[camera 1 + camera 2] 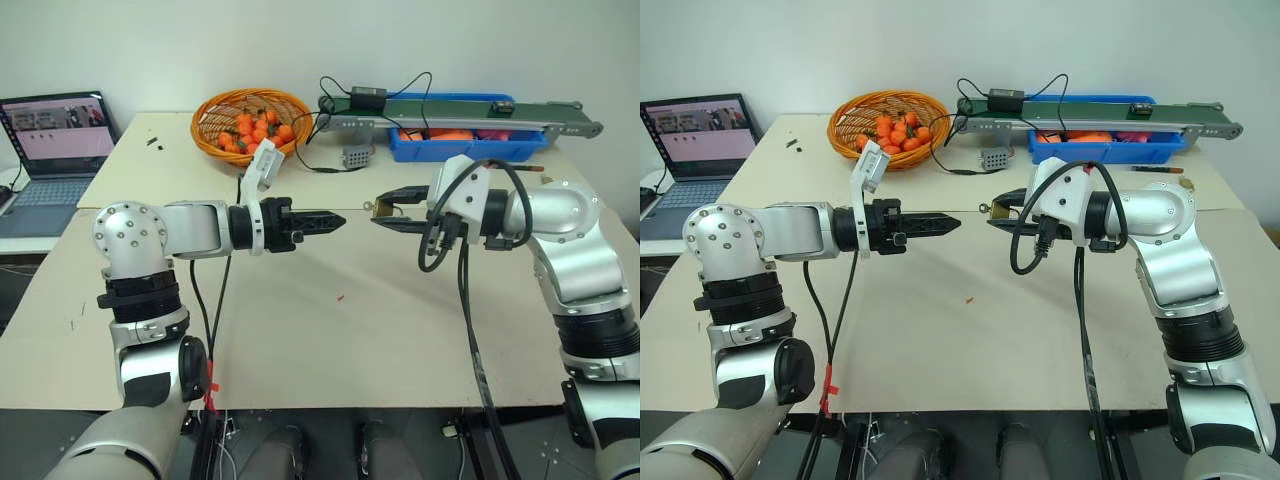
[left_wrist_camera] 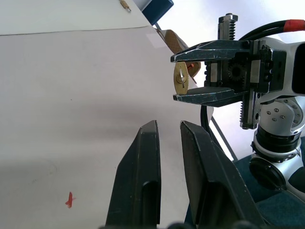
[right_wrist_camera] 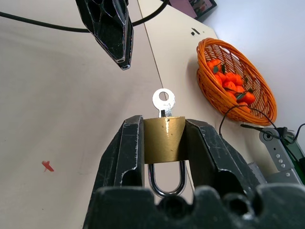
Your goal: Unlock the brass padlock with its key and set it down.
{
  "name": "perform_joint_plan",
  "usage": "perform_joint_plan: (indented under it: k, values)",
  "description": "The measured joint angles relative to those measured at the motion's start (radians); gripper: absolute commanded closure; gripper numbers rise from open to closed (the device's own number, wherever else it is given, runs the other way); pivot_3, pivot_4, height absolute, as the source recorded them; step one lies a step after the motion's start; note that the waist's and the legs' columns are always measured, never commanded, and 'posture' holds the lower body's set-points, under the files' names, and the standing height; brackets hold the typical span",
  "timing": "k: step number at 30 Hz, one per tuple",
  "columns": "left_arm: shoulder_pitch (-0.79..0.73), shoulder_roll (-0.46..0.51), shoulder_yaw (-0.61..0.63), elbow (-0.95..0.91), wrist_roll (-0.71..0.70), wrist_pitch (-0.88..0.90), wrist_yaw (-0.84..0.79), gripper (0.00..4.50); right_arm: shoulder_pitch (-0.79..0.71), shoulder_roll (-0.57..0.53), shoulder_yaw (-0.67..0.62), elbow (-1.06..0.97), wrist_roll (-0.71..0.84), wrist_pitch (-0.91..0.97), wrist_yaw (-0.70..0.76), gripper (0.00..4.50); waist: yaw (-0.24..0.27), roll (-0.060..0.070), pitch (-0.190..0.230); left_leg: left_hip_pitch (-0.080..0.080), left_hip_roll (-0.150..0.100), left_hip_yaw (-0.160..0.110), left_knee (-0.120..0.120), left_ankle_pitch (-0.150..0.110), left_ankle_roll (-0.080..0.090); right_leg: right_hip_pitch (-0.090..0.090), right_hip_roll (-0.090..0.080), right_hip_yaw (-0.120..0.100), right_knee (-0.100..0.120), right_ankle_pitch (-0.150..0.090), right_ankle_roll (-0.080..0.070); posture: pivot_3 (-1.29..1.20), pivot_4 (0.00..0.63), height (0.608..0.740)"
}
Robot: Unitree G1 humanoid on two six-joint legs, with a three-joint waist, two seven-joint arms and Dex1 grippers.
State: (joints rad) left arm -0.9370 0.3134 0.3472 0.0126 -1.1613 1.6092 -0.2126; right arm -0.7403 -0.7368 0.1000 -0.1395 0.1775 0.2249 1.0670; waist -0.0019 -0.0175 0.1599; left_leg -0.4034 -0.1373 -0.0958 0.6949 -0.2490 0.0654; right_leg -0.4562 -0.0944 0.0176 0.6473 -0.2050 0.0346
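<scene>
Progress: roughly midway, by the look of things. Found the tiny golden-yellow brass padlock (image 3: pixel 164 140) clamped by its sides between the two black fingers of the right gripper (image 1: pixel 377 210), lifted clear of the table on the robot's side of the woven orange basket of tangerines (image 1: pixel 252 123). Noted the thin silver key (image 3: pixel 164 101) already seated in the keyway, round bow sticking out toward the left gripper (image 1: pixel 335 220). Found that gripper all but closed and empty, a short way off from the bow, likewise nearer the robot than the basket. Saw both legs of the silver U-shaped shackle still sunk in the brass body, so judged the lock not yet opened. Left to do, probably: pinching the bow, turning it, freeing the shackle, setting the padlock down.

Worked over a pale beige tabletop (image 1: pixel 300 340), matte and bare apart from a small red mark (image 1: pixel 340 297) well below the basket. Backed by a plain white wall. Spotted an open grey laptop (image 1: pixel 55 140) to the basket's left, and a dark green conveyor belt (image 1: pixel 470 112) over a blue plastic bin (image 1: pixel 460 148) to its right, with black cables trailing between.
</scene>
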Motion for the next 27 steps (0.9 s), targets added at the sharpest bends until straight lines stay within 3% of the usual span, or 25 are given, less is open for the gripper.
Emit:
perform_joint_plan:
  k: [15, 19, 27]
  values:
    - [-0.031, -0.055, -0.062, 0.043, 0.066, -0.073, -0.047, 3.71, 0.01, 0.0, 0.0, -0.034, 0.002, 0.006, -0.002, 3.6, 0.001, 0.0, 0.0, 0.0, 0.0, 0.0, 0.0, 0.0, 0.0, 0.0, 0.0, 0.0, 0.0, 0.0, 0.0, 0.0, 0.15, 0.74]
    - [0.03, -0.041, -0.093, 0.042, 0.092, -0.128, -0.105, 3.71, 0.046, 0.027, -0.001, -0.026, 0.011, 0.006, -0.023, 3.6, -0.001, 0.0, 0.0, 0.001, 0.0, 0.0, 0.0, 0.0, 0.0, 0.001, 0.0, 0.001, 0.0, 0.0, 0.0, 0.0, 0.15, 0.74]
    - [0.083, 0.003, -0.131, 0.099, 0.16, -0.25, -0.24, 3.71, 0.05, 0.129, -0.022, 0.219, 0.02, -0.083, -0.089, 3.6, -0.003, 0.0, 0.0, 0.0, 0.0, 0.001, 0.0, 0.0, 0.0, 0.0, 0.0, 0.001, 0.0, 0.0, 0.0, 0.0, 0.15, 0.74]
